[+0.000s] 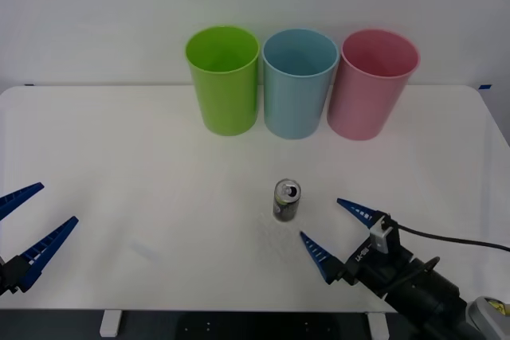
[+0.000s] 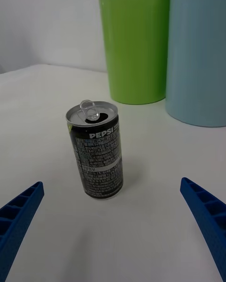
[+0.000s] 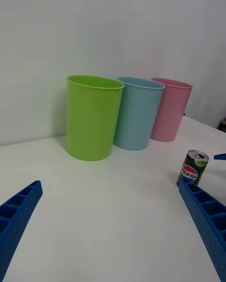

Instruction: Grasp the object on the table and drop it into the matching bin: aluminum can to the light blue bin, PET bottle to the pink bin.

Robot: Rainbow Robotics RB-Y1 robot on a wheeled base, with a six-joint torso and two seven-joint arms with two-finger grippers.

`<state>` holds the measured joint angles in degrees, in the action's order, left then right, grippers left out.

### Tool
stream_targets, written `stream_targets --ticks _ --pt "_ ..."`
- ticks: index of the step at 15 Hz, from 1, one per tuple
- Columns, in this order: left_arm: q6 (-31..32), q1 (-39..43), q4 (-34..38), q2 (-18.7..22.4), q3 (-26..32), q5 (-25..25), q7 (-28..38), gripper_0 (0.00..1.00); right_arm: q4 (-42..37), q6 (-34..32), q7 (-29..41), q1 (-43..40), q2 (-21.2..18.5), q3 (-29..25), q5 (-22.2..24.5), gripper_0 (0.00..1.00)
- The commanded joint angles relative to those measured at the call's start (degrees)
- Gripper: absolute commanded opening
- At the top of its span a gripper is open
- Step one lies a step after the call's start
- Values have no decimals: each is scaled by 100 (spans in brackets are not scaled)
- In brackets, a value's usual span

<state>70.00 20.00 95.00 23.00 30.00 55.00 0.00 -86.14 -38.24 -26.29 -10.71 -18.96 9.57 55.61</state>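
Note:
A small dark aluminum can (image 1: 286,200) with a silver top and raised pull tab stands upright on the white table (image 1: 119,157), in front of the bins. My right gripper (image 1: 336,231) is open just to the can's right and a little nearer, fingers spread, can (image 2: 96,150) ahead between them but apart. The light blue bin (image 1: 299,83) stands at the back centre, the pink bin (image 1: 370,84) to its right. My left gripper (image 1: 25,223) hangs open at the table's front left corner; from it the can (image 3: 192,167) and the light blue bin (image 3: 138,112) show.
A lime green bin (image 1: 224,79) stands left of the light blue one, the three touching in a row near the table's far edge. A black cable (image 1: 454,238) runs from the right wrist. Wide bare tabletop lies between the can and the bins.

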Motion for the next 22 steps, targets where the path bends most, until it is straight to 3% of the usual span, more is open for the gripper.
stream_targets --ticks 1,6,18,22 --pt "0 0 0 0 0 0 0 100 0 186 -16 86 7 160 11 100" --pt "0 0 0 0 0 0 0 100 18 634 -25 315 7 458 28 100" --pt "0 0 0 0 0 0 0 100 1336 643 -69 1457 508 546 160 100" --pt "0 0 0 0 0 0 0 100 1415 722 -69 1563 640 599 204 100"
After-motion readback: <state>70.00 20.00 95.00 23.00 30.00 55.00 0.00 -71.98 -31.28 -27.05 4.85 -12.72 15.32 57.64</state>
